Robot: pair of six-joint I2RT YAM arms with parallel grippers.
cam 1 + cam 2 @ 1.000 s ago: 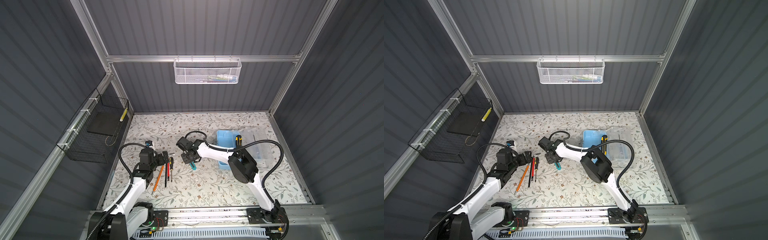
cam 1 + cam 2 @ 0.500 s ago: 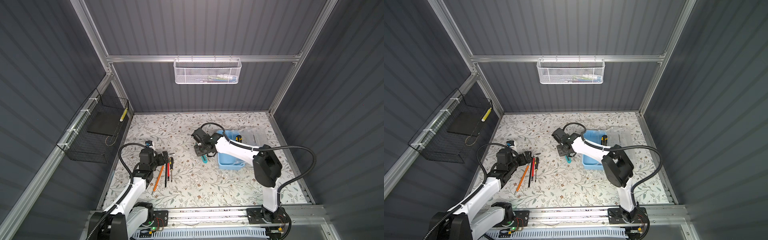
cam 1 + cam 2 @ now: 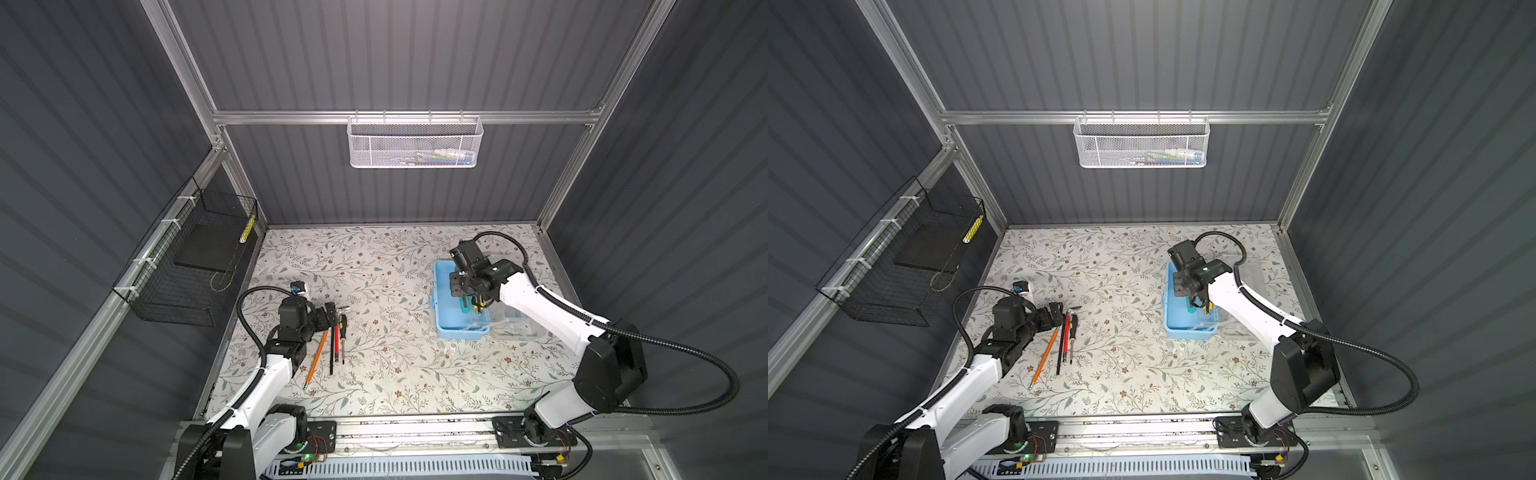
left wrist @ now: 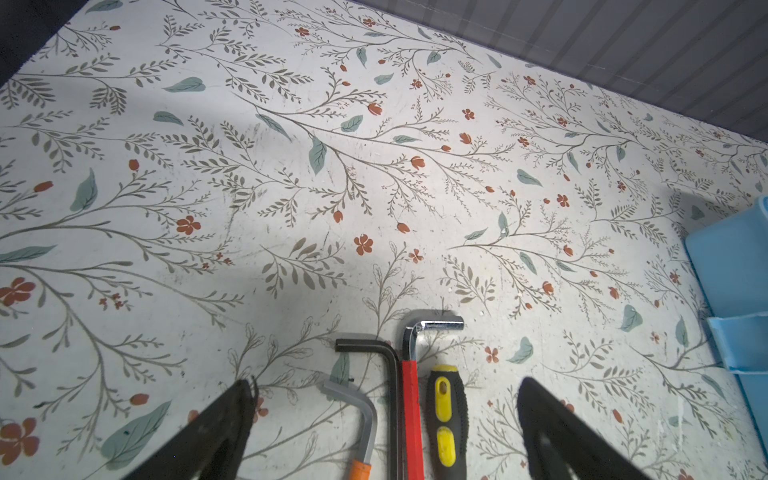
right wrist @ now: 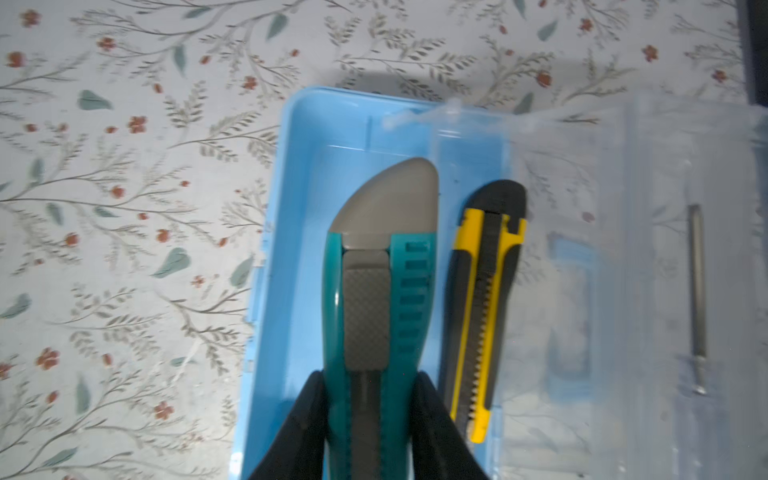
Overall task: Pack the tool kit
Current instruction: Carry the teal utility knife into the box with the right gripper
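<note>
We see dark grey ribbed wall panels [image 3: 395, 62] framed by silver aluminium rails [image 3: 291, 117]. A white mesh basket [image 3: 374, 145] hangs on the back rail and a black wire basket [image 3: 166, 299] on the left wall, above the floral-patterned tabletop [image 3: 374, 257].

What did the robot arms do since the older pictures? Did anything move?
The right tool, shut on the teal cutter, carried it from mid-table rightward to over the light-blue box, beside the yellow cutter lying inside. Nothing was let go. The left tool stayed open by the loose tools, which stayed put, as did the box.
</note>
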